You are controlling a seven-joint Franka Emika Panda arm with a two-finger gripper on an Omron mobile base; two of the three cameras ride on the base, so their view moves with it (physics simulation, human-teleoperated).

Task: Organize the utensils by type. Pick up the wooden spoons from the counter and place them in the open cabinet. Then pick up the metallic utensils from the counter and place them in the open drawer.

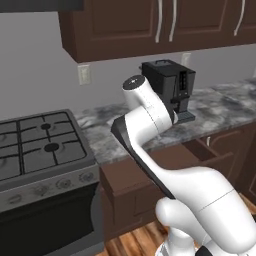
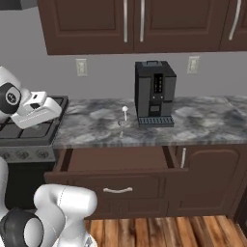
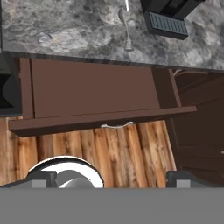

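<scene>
The end effector [image 3: 109,181], jaws apart and empty, hung over the open drawer [image 3: 96,92]. Two faint metallic utensils [image 3: 126,26] lay on the worktop [image 3: 65,35], their shapes hard to make out.

Black coffee machine [image 2: 154,93] upright at the rear of the worktop, drip grille [image 3: 166,25] at its foot. Black gas stovetop [image 1: 35,142] adjoining on the left. Two wall outlets [image 2: 81,67] on the grey backsplash. Wooden plank floor [image 3: 109,153] below
</scene>
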